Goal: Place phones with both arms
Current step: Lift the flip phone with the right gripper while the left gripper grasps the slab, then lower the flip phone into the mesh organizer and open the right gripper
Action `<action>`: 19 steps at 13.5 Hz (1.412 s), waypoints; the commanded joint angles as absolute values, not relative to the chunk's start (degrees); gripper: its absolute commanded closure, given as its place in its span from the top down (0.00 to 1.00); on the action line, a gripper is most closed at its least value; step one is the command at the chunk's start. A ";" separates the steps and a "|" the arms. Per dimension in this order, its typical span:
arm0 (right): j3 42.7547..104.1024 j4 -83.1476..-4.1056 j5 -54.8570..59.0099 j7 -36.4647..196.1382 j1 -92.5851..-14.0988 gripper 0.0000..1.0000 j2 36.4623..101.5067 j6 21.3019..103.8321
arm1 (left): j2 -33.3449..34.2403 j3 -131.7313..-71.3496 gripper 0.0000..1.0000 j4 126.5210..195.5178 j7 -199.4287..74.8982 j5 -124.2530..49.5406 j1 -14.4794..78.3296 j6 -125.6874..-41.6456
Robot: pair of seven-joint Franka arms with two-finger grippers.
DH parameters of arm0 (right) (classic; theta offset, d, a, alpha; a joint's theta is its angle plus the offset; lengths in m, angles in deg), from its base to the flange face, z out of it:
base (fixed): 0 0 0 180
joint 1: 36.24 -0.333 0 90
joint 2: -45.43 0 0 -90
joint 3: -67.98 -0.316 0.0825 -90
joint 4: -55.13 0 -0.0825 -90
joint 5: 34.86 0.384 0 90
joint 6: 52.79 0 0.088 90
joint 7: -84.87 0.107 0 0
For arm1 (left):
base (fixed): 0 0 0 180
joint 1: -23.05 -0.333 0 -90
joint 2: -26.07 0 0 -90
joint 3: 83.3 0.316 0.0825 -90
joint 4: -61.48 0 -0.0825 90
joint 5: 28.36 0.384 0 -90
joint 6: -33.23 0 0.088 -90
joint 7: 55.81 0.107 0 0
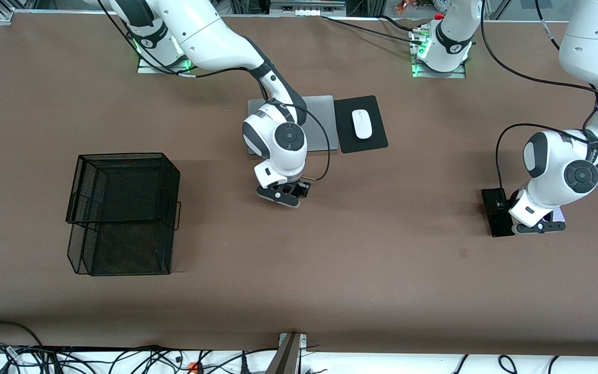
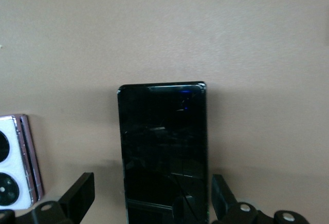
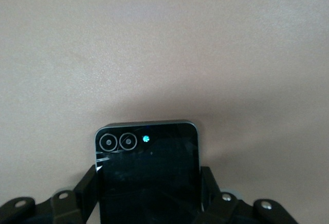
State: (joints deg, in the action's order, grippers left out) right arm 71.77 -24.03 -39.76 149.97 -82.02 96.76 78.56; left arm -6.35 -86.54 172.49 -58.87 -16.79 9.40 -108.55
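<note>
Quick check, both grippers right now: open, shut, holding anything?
Left gripper: open, one finger on each side of the slab phone on the table, not touching it.
Right gripper: shut on the black flip phone.
</note>
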 commanded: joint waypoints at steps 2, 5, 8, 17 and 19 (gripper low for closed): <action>71.49 -21.70 -39.69 147.89 -81.16 0.00 92.46 72.22 | -7.85 -87.96 1.00 172.49 -58.98 -15.71 7.06 -111.78; 71.49 -14.51 -39.69 147.71 -80.98 0.00 91.41 62.21 | -7.77 -88.22 1.00 172.49 -58.89 -18.59 6.79 -111.61; 71.58 -10.08 -39.26 142.99 -79.32 0.00 86.68 51.74 | -7.16 -88.40 1.00 172.49 -58.54 -19.49 6.79 -111.00; 90.53 -45.39 -34.77 101.71 -72.54 0.00 57.84 56.53 | -8.65 -89.46 1.00 172.49 -58.27 -19.49 6.26 -110.47; 97.74 -46.55 -34.68 91.94 -72.46 0.00 58.00 57.07 | -8.65 -89.46 1.00 172.49 -58.28 -19.58 6.26 -110.47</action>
